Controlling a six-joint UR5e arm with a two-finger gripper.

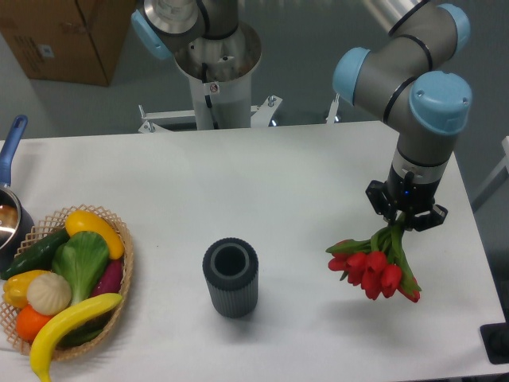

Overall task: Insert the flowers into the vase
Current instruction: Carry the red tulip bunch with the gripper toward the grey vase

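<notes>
White tabletop (262,167) fills the view, with a grey floor and a cardboard box (67,36) beyond its far edge; the arm's base (215,68) stands at the middle of that far edge; the arm (413,87) reaches down over the right side, and its gripper (406,213) is clamped on the green stems of the flowers (374,269); the bunch hangs tilted, red heads pointing down and toward the near edge, close above the surface near the right edge; the vase (231,277) stands upright near the middle of the near edge, mouth open upward, well apart from the flowers; a basket (119,306) of toy vegetables sits at the near left corner; a pot (12,215) with a blue handle shows at the left edge.
</notes>
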